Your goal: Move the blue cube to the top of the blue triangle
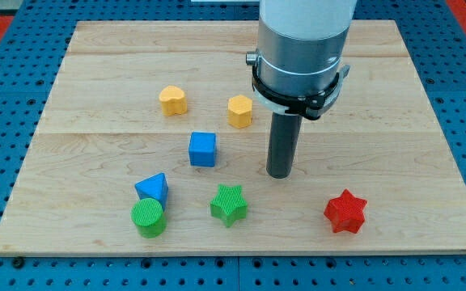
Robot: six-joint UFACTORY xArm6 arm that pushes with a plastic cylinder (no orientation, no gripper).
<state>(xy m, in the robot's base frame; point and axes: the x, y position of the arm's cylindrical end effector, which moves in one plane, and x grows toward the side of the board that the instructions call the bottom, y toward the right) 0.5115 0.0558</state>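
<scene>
Left of my tip | blue cube | apart

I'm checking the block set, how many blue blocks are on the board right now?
2. The blue cube sits near the board's middle; the blue triangle lies toward the view's bottom left of it, touching the green cylinder. The arm could hide another.

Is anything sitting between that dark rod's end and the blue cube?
No. In the camera view, only bare wood separates my tip from the blue cube to the view's left.
</scene>
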